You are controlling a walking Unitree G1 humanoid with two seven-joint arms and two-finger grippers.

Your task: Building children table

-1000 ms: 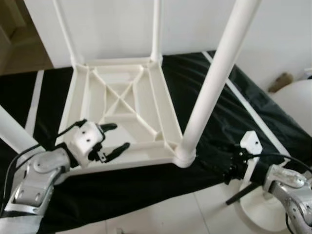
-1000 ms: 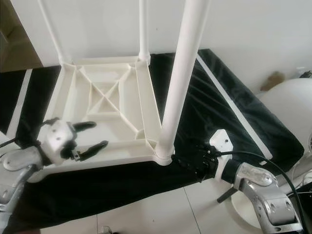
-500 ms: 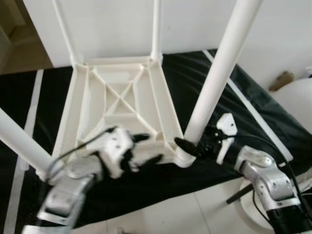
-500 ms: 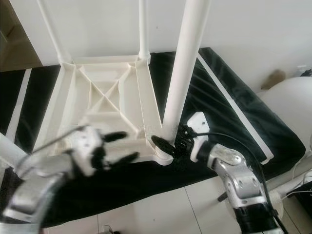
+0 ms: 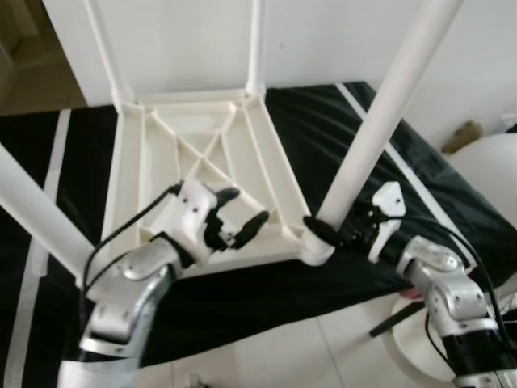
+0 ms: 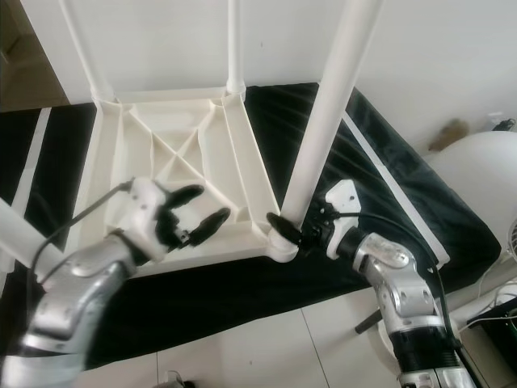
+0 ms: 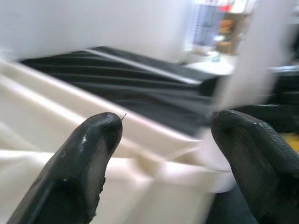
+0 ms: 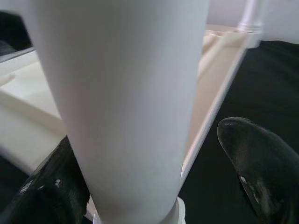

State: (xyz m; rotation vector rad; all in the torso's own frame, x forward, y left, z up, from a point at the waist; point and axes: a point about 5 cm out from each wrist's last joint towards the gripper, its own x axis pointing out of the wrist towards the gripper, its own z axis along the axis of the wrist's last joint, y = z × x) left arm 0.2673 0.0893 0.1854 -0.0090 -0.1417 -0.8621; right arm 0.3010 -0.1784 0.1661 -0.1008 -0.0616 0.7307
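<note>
Table leg (image 5: 380,129) between right end effector (image 6: 292,231) fingers

White children's table (image 5: 202,174) upside down, legs up, on black cloth (image 5: 420,186)

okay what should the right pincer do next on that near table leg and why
Probably close on the near leg. The right pincer sits at its base with a finger on each side, while the open left pincer hovers over the upturned tabletop.

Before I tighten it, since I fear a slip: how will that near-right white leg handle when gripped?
The leg is a smooth, glossy round tube, so the right gripper straddling its base may slip or spin. It looks stiff and probably hollow and light. Standing tall from its socket on the upturned tabletop, it could lever sideways.
</note>
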